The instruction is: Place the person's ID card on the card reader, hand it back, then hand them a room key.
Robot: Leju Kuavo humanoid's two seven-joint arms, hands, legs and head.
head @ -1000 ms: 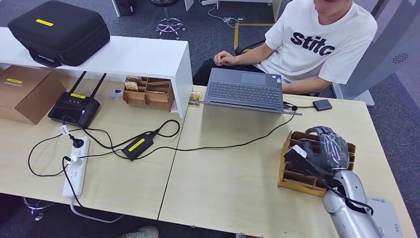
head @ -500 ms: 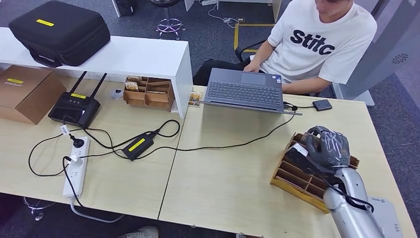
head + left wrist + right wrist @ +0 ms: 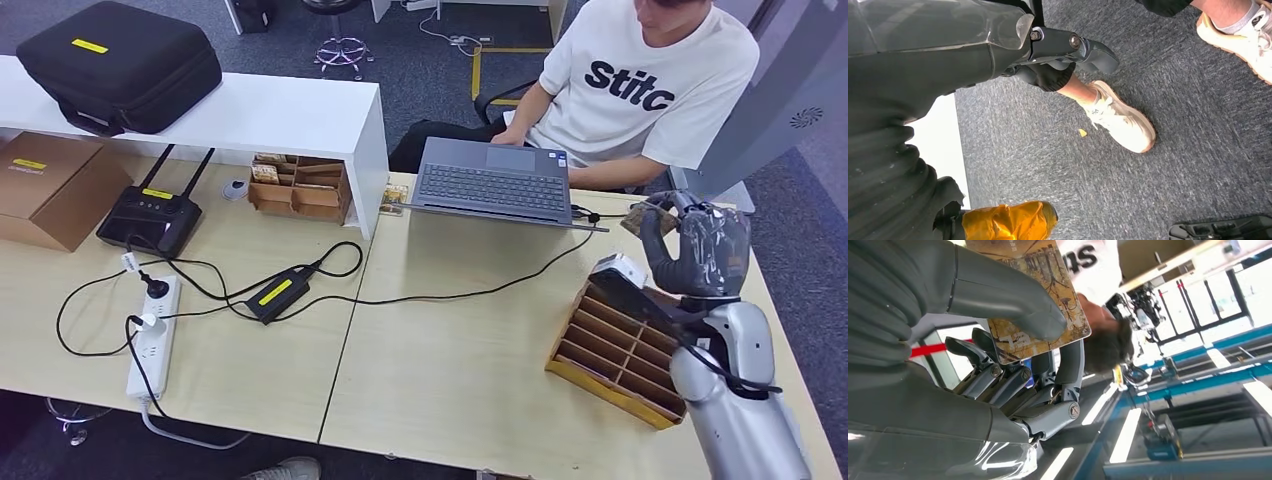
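The right hand (image 3: 697, 252) pinches a room key (image 3: 1040, 287) between thumb and fingers, lifted above the wooden rack (image 3: 615, 345) at the bench's (image 3: 450, 360) three o'clock side. The left hand (image 3: 908, 75) is open and empty.

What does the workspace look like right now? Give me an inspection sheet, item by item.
Surface: two pale wood tables pushed together, with a white shelf at the back left.
Job's things: the right hand holds a brown patterned card raised above the cardboard card rack; the thumb presses on the card's face.
Clutter: open laptop, router, brown box, black case, a second cardboard organizer.
Hands: the left hand hangs over grey carpet; it is open.
Cables: power strip, power adapter, black leads across both tables.
Surroundings: a person in a white T-shirt sits at the laptop.
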